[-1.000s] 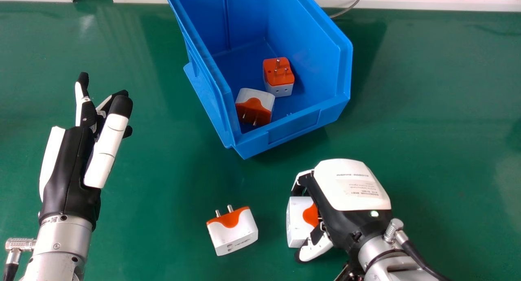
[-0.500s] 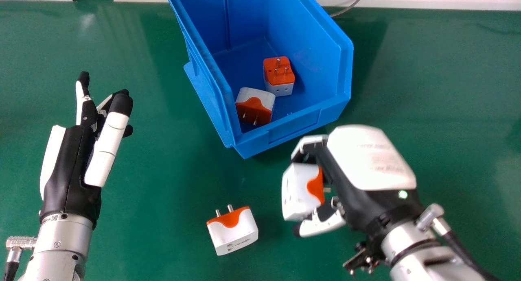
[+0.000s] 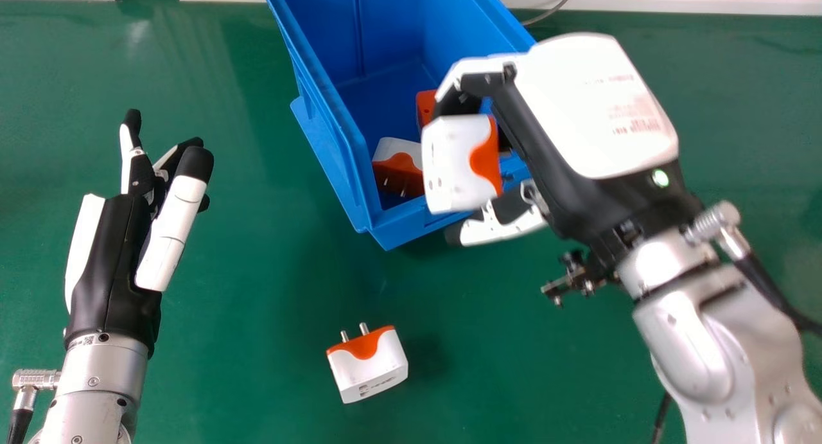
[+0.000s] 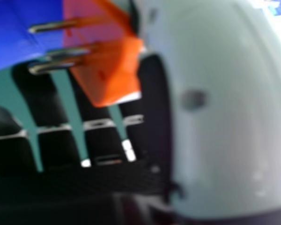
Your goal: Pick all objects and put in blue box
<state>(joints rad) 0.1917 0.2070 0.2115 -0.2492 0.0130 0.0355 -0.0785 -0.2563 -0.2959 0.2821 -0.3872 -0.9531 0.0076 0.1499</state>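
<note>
Its right hand (image 3: 591, 103) was partly closed, fingers bent on the far side and thumb (image 3: 507, 225) on the near side of a white-and-orange plug adapter (image 3: 453, 168), which it had hold of. Metal pins (image 4: 54, 26) stuck out of that adapter's orange face, towards the hand's hollow, with blue plastic seen past them. In the head view, hand and adapter overlapped the near part of the blue box (image 3: 392, 26), at its centre's five o'clock; how high they hung could not be told.

Inside the box, a second adapter (image 3: 399, 168) lay at the held one's nine o'clock, and a third (image 3: 425, 106), partly hidden by the hand, at its eleven. A fourth adapter (image 3: 379, 367) sat on the green table (image 3: 257, 341), well apart from the box at its six o'clock, pins pointing towards eleven.

At the box's eight o'clock was the left hand (image 3: 109, 257), fingers mostly straight, with nothing in its hold. A grey cable (image 3: 559, 8) ran past the box at one o'clock.
</note>
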